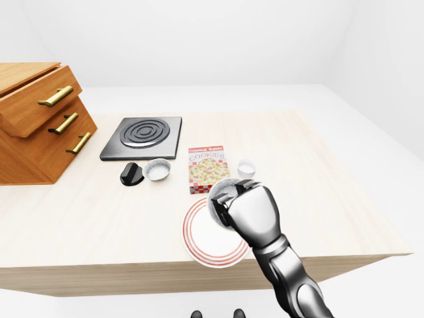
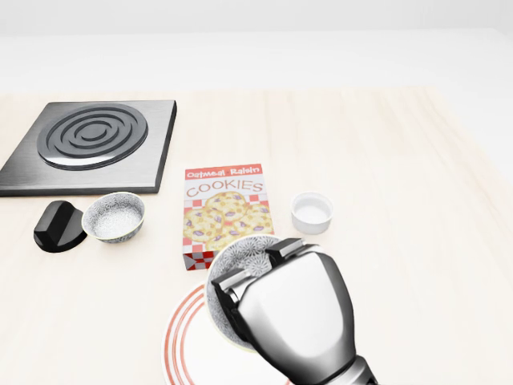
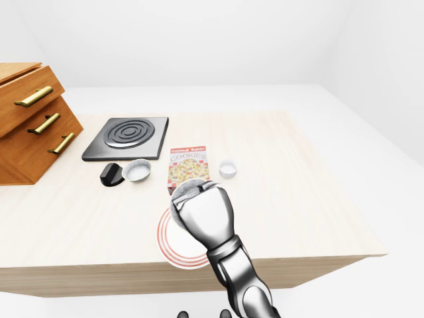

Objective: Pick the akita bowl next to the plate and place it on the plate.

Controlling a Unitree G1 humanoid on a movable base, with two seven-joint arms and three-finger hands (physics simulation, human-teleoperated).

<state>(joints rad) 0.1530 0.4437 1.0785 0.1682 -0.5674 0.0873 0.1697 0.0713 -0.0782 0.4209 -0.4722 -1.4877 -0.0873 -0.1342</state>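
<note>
The akita bowl point(image 2: 242, 255), grey-patterned with a pale rim, is held tilted in my right hand point(image 2: 258, 269), whose metal fingers close over its rim. Bowl and hand hang above the upper right part of the white plate point(image 2: 181, 342) with red rings, near the table's lower edge in the head view. My hand and forearm cover much of the plate and the bowl's lower side. I cannot tell whether the bowl touches the plate. My left hand is not in any view.
A cookie box point(image 2: 224, 210) lies flat just above the plate. A small white cup point(image 2: 311, 212) sits to its right; a second patterned bowl point(image 2: 115, 216) and a black object point(image 2: 58, 226) to its left. A stove plate point(image 2: 92, 144) and wooden drawers point(image 1: 40, 119) stand upper left.
</note>
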